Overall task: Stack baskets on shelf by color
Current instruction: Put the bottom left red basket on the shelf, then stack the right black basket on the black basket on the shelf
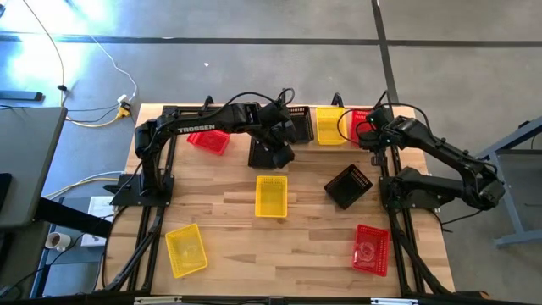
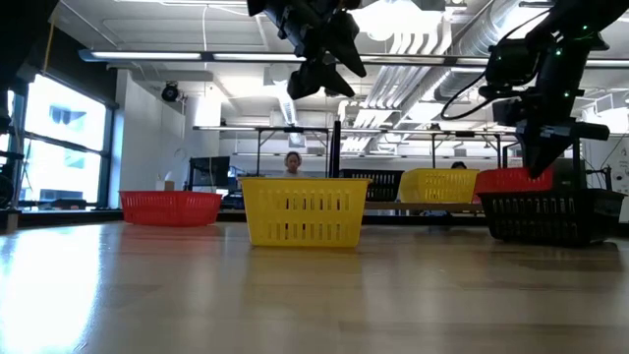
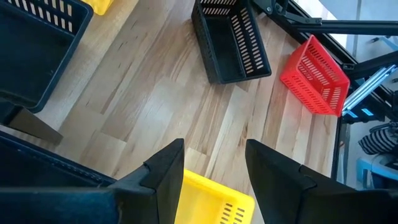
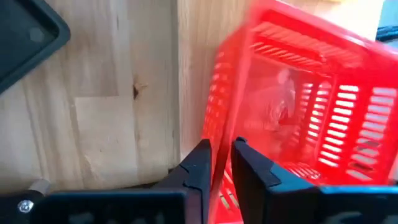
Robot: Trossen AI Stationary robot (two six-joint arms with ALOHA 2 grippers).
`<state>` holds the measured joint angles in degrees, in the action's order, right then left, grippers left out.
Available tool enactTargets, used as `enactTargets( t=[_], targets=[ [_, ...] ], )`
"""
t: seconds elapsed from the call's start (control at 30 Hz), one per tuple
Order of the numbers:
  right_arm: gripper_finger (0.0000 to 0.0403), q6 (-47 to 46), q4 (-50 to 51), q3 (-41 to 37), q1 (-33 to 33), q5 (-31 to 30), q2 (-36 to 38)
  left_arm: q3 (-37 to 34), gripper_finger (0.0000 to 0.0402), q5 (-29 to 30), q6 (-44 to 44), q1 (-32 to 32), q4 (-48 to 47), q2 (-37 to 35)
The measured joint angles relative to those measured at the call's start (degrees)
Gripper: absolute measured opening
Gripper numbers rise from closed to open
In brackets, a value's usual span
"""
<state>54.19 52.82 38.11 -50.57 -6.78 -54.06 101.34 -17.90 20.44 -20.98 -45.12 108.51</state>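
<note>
The shelf [image 1: 337, 103] stands at the table's far edge and holds a black basket [image 1: 298, 124], a yellow basket [image 1: 330, 125] and a red basket [image 1: 359, 121] side by side. My right gripper [image 1: 370, 134] is opening to let go of that red basket [image 4: 311, 106] at the shelf's right end. My left gripper [image 1: 279, 146] is open and empty, high above the table in front of the shelf's left end, over a loose yellow basket [image 3: 214, 202]. Its fingers [image 3: 168, 174] touch nothing. My right gripper is releasing a side wall of the red basket near its rim [image 4: 221, 149], one finger on each face of the wall. The fingers come from above, pointing down. The basket looks tilted in the wrist view; whether its bottom rests on the shelf I cannot tell.
Loose baskets lie on the table: red [image 1: 208, 140] at far left, yellow [image 1: 271, 195] in the middle, black [image 1: 348, 185] right of it, yellow [image 1: 186, 250] near left, red [image 1: 371, 248] near right. Bare wood lies between them. People show in the room behind.
</note>
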Motion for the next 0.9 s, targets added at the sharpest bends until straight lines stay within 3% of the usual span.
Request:
enactTargets(
  t=[0.17,0.43,0.67,0.9],
  targets=[
    [0.0055,-2.0,-1.07,0.0,0.0,0.59,0.0,0.0,0.0161,0.07,-0.04,0.01,0.04,0.0],
    [0.0055,-2.69,-0.29,0.15,-0.02,-7.23,0.22,0.0,0.0161,0.07,-0.04,0.38,0.0,0.0],
    [0.0055,-5.77,4.82,4.04,1.94,-6.44,0.22,0.01,0.0161,0.05,-0.05,0.47,-0.01,0.0],
    [0.0055,-19.32,7.96,10.16,4.73,-1.09,0.26,0.0,0.0161,0.07,-0.08,0.47,-0.05,0.0]
  ],
)
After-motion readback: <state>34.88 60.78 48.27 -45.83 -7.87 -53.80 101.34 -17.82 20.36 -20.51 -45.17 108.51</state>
